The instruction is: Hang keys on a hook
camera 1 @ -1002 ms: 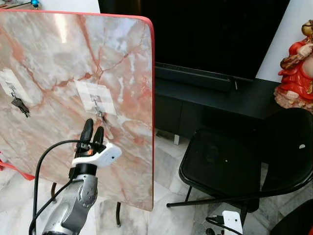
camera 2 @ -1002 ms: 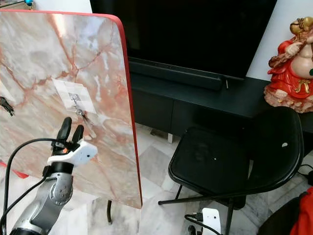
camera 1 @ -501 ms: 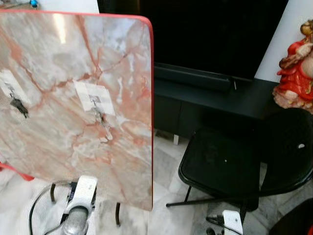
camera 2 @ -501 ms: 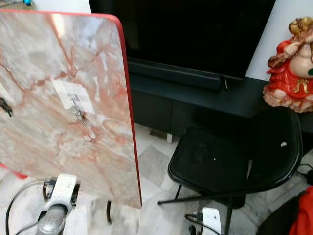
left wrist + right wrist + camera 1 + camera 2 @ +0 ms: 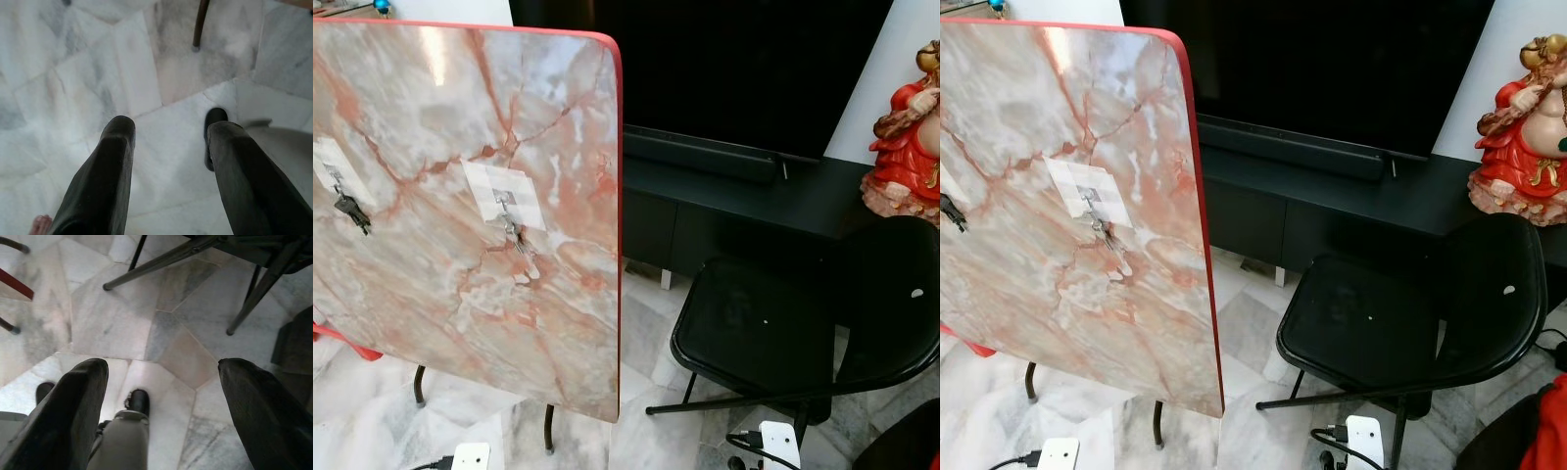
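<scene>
Two adhesive hooks on the tilted marble-patterned board [image 5: 460, 196] each carry one key: silver key [image 5: 521, 245] mid-frame, dark key [image 5: 350, 211] far left. Left gripper [image 5: 168, 161] and right gripper [image 5: 161, 401] hang wide open, empty, over marble floor [image 5: 73, 88].

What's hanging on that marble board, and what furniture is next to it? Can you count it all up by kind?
Adhesive hooks: 2
Key sets hanging: 2
Marble-pattern boards: 1
Black chairs: 1
Red figurines: 1
Total: 7
</scene>
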Tool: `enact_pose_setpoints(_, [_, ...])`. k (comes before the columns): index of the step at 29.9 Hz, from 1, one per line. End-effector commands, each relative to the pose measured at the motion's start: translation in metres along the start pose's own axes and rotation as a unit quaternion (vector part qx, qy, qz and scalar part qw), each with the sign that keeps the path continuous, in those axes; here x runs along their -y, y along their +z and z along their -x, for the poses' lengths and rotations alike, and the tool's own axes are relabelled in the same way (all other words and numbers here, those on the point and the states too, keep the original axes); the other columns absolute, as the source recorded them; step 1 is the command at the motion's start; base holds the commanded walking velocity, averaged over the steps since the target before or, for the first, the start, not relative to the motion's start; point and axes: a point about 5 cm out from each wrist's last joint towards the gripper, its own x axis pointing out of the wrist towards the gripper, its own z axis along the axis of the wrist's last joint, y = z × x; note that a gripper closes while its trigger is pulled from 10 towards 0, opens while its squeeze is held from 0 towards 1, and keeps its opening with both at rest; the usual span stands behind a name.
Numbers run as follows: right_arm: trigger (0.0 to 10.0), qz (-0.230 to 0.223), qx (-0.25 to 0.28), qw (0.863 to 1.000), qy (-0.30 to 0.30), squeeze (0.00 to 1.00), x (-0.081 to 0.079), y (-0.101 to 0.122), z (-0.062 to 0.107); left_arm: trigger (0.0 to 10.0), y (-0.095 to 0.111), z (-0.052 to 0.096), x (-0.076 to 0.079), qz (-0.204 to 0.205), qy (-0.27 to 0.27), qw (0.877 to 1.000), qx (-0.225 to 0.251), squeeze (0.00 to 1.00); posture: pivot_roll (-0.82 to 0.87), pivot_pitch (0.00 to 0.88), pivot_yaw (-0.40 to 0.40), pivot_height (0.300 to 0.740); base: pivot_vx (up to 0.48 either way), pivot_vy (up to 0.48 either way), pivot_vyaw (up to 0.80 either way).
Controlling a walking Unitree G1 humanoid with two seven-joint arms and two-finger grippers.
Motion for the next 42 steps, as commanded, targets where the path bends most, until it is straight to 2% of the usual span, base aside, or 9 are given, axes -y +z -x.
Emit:
enact_pose_setpoints(1, [10.0, 0.003, -0.006, 1.000, 0.002, 0.00, -0.003, -0.002, 0.000, 10.0, -0.004, 0.001, -0.002, -0.007, -0.001, 1.000, -0.007, 0.00, 0.05, 0.000, -0.026, 0.740, 0.000, 0.480, 0.00])
enact_pose_setpoints(14, [10.0, 0.006, -0.011, 1.000, -0.005, 0.00, -0.003, -0.004, 0.000, 10.0, -0.018, 0.003, -0.001, -0.002, 0.003, 0.999, -0.034, 0.00, 0.05, 0.000, -0.013, 0.740, 0.000, 0.480, 0.00])
enact_pose_setpoints(42, [10.0, -0.002, -0.006, 1.000, -0.006, 0.00, -0.004, 0.002, -0.001, 10.0, -0.017, 0.002, 0.002, 0.012, -0.008, 0.999, -0.041, 0.00, 0.07, 0.000, -0.027, 0.740, 0.000, 0.480, 0.00])
